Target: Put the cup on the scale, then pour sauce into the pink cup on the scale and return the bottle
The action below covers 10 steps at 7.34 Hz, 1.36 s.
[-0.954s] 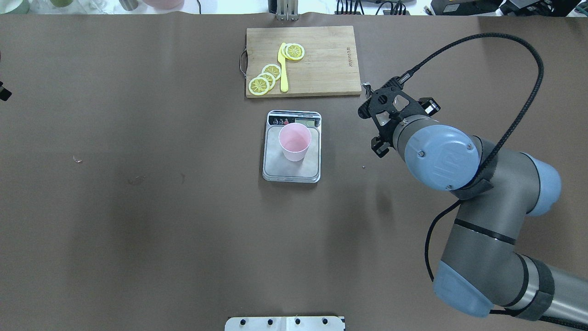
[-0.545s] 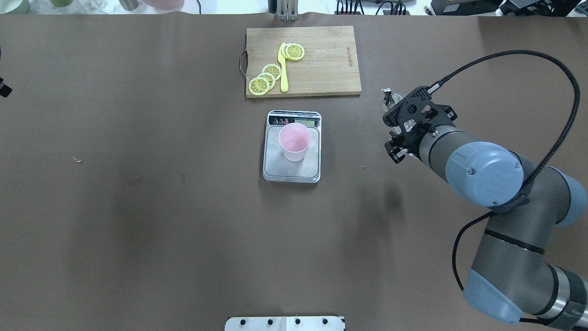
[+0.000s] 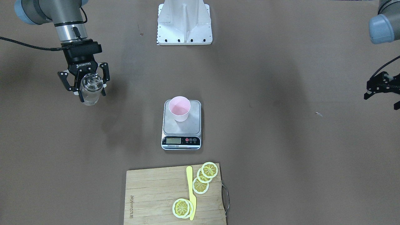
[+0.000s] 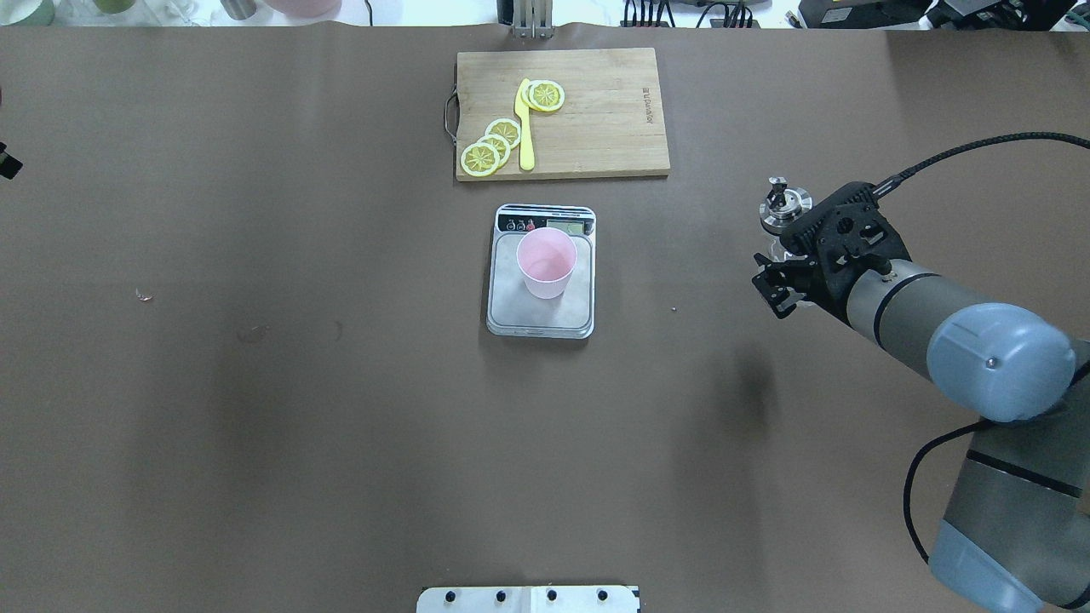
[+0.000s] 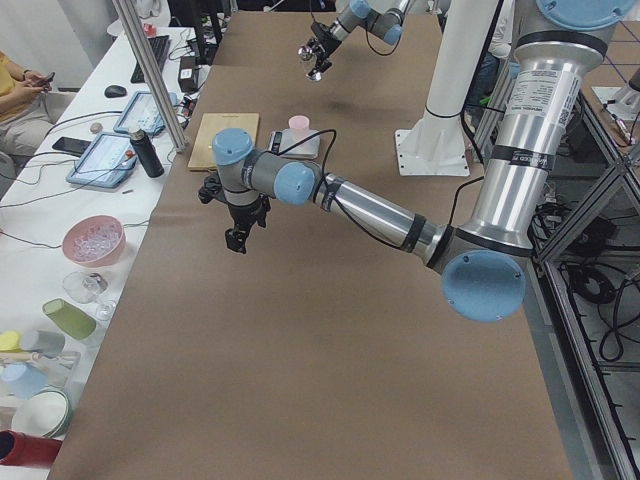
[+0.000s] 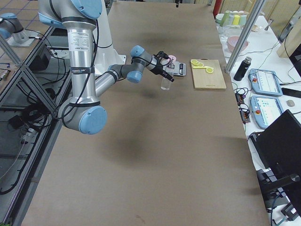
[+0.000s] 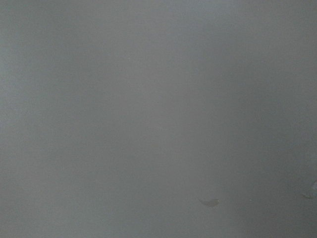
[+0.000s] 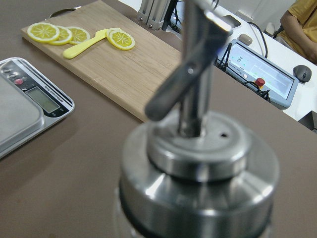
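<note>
1. One bottle [image 3: 91, 83] is riding upright in my right gripper [image 3: 90, 93], whose fingers are clamping narrow on the glass body below the black collar. It is hanging clear above the table [image 4: 255, 426].
2. The cup [image 3: 179, 108] is standing on the scale [image 3: 195, 120] at mid-table, well apart from the bottle and off to my left from the right gripper. The bottle's long axis is running vertical, with the spout [image 8: 190, 74] angling up and away from the cup.
3. My right arm is by far the nearer one. My left gripper [image 3: 379, 90] is hanging out at the table's far left edge, holding nothing, and its fingers are standing wide open.
4. Whichever move is coming, a carry left to pour or a straight drop to park the bottle, I am judging that it turns on that sideways gap and on keeping the bottle plumb.
5. Smooth clear glass and a shiny, rounded steel cap are making for a slippery, top-heavy load. The cup is matte pale pink and tapered, on a flat brushed-grey platform. I cannot tell whether any sauce is in the cup.
6. A wooden board [image 4: 596, 128] is lying beyond the scale.
</note>
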Each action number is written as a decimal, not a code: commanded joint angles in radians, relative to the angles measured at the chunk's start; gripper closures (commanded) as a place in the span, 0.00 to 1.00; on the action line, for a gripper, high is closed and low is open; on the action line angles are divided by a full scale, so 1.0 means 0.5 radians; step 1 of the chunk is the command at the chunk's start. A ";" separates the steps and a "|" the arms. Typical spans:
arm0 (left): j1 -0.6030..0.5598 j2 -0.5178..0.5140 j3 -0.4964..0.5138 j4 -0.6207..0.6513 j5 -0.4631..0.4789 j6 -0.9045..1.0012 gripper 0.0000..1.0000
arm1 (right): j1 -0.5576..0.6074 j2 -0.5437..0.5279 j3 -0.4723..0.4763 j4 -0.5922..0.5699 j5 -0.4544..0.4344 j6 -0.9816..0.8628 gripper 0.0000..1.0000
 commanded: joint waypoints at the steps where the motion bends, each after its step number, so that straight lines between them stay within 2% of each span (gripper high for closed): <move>1: 0.000 0.003 0.002 -0.009 0.002 -0.002 0.03 | 0.000 -0.109 -0.041 0.258 0.003 0.131 0.77; 3: 0.000 0.003 -0.001 -0.009 0.002 -0.002 0.03 | 0.000 -0.186 -0.206 0.601 0.004 0.163 0.77; 5: 0.000 0.003 -0.014 -0.009 0.005 -0.002 0.03 | 0.003 -0.207 -0.329 0.823 0.000 0.217 0.77; 7: 0.000 0.006 -0.032 -0.012 0.054 -0.002 0.03 | 0.006 -0.210 -0.333 0.839 -0.015 0.379 0.77; 10: 0.000 0.003 -0.029 -0.009 0.079 -0.009 0.03 | 0.003 -0.220 -0.339 0.884 -0.021 0.402 0.77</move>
